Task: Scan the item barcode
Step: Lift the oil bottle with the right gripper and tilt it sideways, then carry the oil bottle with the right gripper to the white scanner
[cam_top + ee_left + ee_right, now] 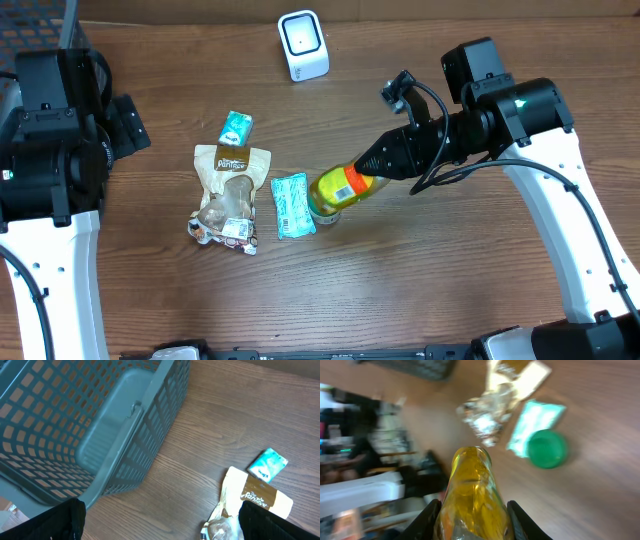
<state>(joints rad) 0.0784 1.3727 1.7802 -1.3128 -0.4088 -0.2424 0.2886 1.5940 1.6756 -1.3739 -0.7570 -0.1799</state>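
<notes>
Over the table (450, 280), holds the left tool (165, 527) spread apart by the grey basket (100, 425), clamps the right tool (368, 166) on the yellow bottle (338, 187) mid-scene, well short of the far white scanner (302, 45): lifted, not yet scanned.

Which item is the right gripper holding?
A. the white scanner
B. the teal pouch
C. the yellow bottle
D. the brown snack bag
C: the right gripper is closed on the yellow bottle, and the right wrist view shows the bottle clamped between its two fingers.
</notes>
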